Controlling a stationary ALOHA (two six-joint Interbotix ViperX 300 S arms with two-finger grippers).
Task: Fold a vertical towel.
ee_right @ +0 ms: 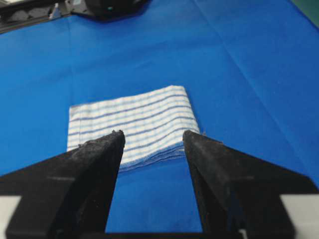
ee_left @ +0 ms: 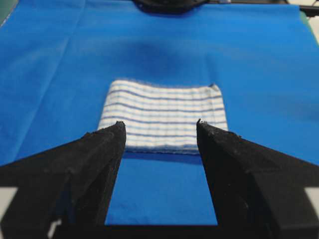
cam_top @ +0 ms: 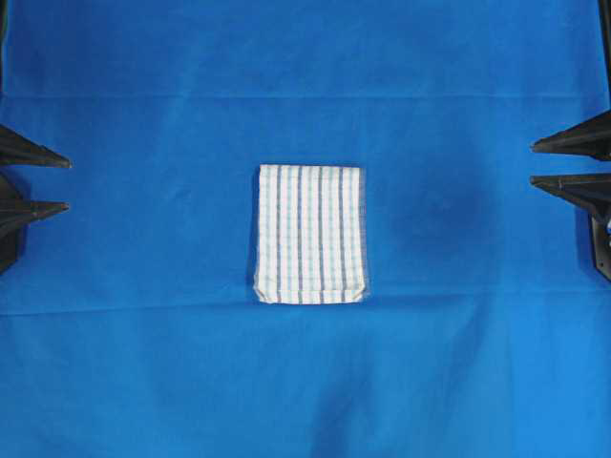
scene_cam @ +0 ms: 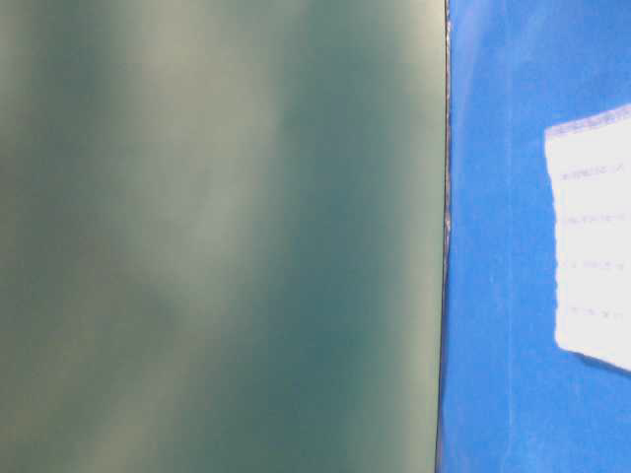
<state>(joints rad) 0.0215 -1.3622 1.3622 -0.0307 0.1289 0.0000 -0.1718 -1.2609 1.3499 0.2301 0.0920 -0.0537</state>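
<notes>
I see the towel [cam_top: 309,234] as woven cloth, matt, slightly ribbed, with stitched hems. The blue cloth [cam_top: 143,363] under it looks smooth, matt fabric with faint creases. Gripper fingers [ee_left: 94,154] look like black matt plastic, rough and grainy at their edges.

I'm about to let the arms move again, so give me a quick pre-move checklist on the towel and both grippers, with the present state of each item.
1. Striped towel lies flat on the blue cloth, in a compact layered rectangle: ok.
2. Left gripper jaws open, nothing between them: ok.
3. Right gripper jaws open, nothing held: ok.
4. Both grippers clear of the towel, one at each side edge of the overhead view: ok.
5. Towel edges aligned: layered edge looks even in the left wrist view; a slight bulge at the lower corners overhead: cannot tell.
6. Number of folds in the towel: cannot tell.
</notes>
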